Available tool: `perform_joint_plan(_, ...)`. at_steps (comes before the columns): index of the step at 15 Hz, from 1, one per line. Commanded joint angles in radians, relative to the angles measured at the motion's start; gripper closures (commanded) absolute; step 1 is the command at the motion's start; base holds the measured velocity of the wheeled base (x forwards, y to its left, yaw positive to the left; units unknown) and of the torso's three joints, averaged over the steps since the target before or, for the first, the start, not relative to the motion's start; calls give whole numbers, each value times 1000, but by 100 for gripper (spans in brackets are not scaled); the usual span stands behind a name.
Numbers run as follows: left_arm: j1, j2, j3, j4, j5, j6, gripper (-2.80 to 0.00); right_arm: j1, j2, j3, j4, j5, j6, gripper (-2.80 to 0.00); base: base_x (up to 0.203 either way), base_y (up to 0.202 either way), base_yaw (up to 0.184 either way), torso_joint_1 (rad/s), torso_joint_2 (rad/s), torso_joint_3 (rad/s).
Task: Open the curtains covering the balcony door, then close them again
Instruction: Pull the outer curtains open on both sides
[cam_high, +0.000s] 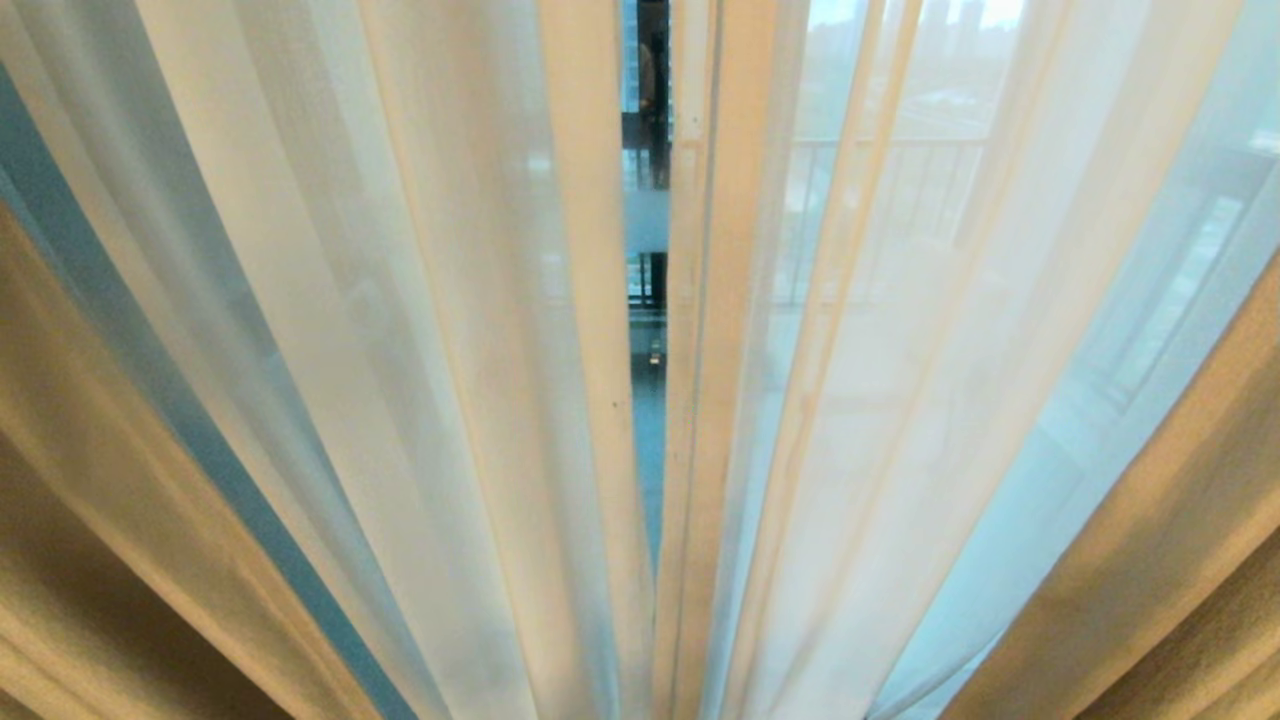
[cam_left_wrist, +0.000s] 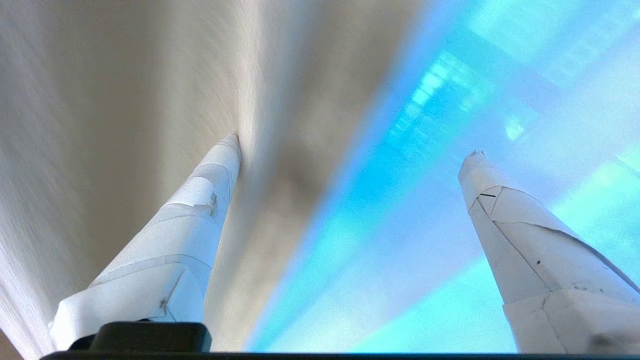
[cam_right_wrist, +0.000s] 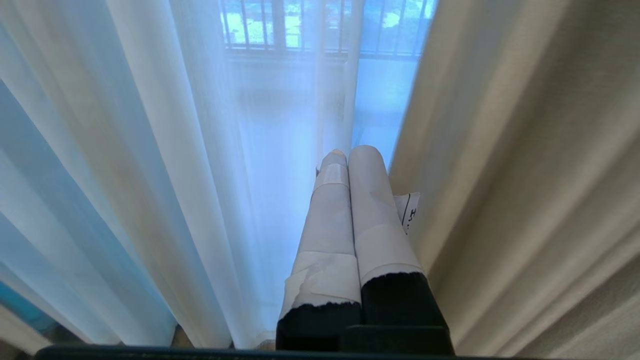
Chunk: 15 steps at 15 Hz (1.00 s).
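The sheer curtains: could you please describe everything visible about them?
The sheer curtains are thin, white, see-through panels hanging in long vertical pleats, drawn almost together, with a narrow gap showing the balcony door. Heavier beige drapes flank them on both sides. Neither hand appears in the head view, and nothing visibly grips them.

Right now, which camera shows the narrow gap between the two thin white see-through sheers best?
The head view: the narrow gap runs down its middle between the thin white see-through sheers, showing dark door frame behind. The right wrist view shows sheer folds without a clear gap; the left wrist view shows the gripper fingers against blurred curtain.

All views close against curtains (cam_high: 450, 350), seemingly.
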Motion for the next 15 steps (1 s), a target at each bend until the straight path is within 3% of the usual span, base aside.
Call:
perform_joint_plan(1,-28,-65,42,2,1,-3,-280,1,0,0,0,1,-1,0,0,0,0,0,0,0)
perform_joint_plan(9,-89,-249,275,2,2,0,-280,1,0,0,0,1,-1,0,0,0,0,0,0,0)
perform_joint_plan(10,-100,-268,301,2,3,4,0,1,0,0,0,1,-1,0,0,0,0,0,0,0)
perform_joint_plan(15,-148,-362,423,2,1,22,0,1,0,0,0,1,-1,0,0,0,0,0,0,0)
